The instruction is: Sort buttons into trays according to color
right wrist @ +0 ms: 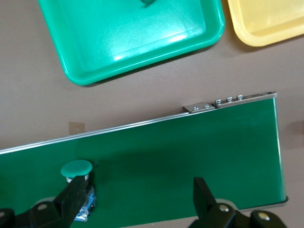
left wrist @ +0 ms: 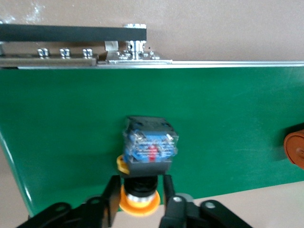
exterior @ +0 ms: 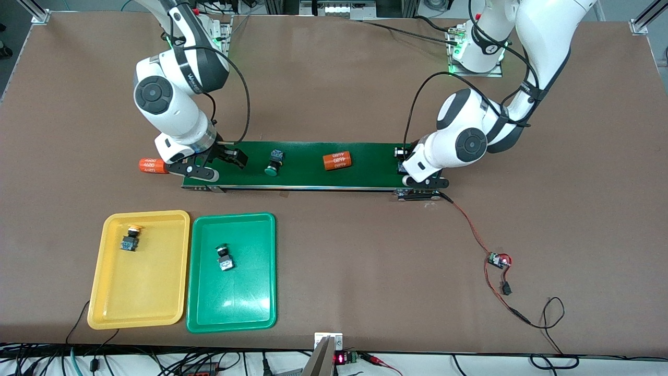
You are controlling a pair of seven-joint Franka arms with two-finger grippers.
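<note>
Two buttons already lay sorted: one yellow-capped button (exterior: 130, 237) in the yellow tray (exterior: 141, 292) and one green-capped button (exterior: 224, 258) in the green tray (exterior: 237, 303) beside it, both trays nearer the front camera than the belt (exterior: 313, 178).

The right claw (exterior: 232, 156) hung low over the belt's end toward the right arm, spread wide and holding nothing. I judged its step to be the pickup of the loose green button (exterior: 274, 162), which lay on its side on the belt just beside the claw. To do that well, the claw would need to straddle the black-and-blue body, not the round cap. It should come down squarely so the button did not roll, and close only once level with it. The orange cylinder (exterior: 336, 161) farther along the belt was to be left alone, like the other cylinder (exterior: 151, 165) on the table off the belt's end.

At the belt's end toward the left arm, the left claw (left wrist: 141, 183) sat around the neck of another yellow button (left wrist: 149, 147), which lay on the belt. It was opening to let go of that button.

That button had a blue block with metal screws, a black collar and an orange-yellow cap.
</note>
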